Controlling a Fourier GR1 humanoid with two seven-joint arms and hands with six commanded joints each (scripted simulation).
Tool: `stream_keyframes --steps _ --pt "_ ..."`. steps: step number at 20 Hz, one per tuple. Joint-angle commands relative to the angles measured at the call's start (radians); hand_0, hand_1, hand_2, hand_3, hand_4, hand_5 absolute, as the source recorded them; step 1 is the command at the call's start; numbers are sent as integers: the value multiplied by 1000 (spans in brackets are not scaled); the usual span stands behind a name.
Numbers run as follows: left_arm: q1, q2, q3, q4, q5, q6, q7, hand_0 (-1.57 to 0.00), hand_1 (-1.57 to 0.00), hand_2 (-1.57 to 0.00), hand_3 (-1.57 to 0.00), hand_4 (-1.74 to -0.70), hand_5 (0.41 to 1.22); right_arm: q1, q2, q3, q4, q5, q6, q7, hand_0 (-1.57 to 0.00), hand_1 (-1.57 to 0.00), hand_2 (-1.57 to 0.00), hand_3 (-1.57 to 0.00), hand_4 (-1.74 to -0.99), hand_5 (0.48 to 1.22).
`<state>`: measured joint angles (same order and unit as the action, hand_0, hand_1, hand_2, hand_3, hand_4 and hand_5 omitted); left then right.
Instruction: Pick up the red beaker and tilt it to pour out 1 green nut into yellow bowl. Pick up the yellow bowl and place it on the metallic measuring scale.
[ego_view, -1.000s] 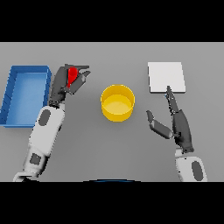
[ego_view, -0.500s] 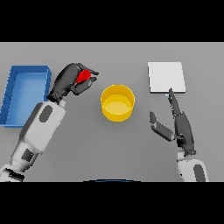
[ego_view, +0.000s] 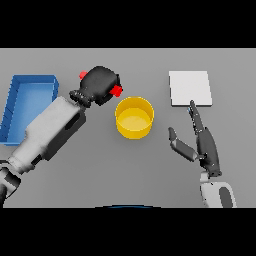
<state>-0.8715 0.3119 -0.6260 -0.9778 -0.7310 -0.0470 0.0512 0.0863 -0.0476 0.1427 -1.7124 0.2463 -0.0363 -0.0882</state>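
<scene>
While the left hand (ego_view: 101, 85) grips the red beaker (ego_view: 116, 90) beside the yellow bowl (ego_view: 134, 117), the right hand (ego_view: 202, 142) rests with straight, spread fingers.

**Off-task items on the table**

A blue tray (ego_view: 30, 82) is sitting at the far left of the grey table (ego_view: 100, 175), its open inside facing up and showing nothing within.
</scene>
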Motion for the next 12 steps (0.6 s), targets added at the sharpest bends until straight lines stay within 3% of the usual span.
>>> stream_keyframes --steps 1,3,5,12 --pt "-29 -7 -31 25 -24 -19 -4 -1570 -1570 -1570 -1570 -1690 1198 -2 -5 -6 6 -4 1 -10 1 1 1 1 -1261 715" --pt "-82 3 -96 62 -79 -54 -21 -1571 -1571 -1571 -1571 -1613 1206 -1 -5 -14 3 -5 -9 -7 1 1 1 1 -1258 697" --pt "-128 23 -158 63 -113 -124 -35 -1571 -1571 -1571 -1571 -1656 1212 -11 11 -5 10 11 -23 6 1 1 1 1 -1245 679" --pt "-274 -24 -326 170 -203 -228 -76 -1571 -1571 -1571 -1571 -1720 1219 11 15 -3 18 25 -37 -24 1 1 1 1 -1195 647"
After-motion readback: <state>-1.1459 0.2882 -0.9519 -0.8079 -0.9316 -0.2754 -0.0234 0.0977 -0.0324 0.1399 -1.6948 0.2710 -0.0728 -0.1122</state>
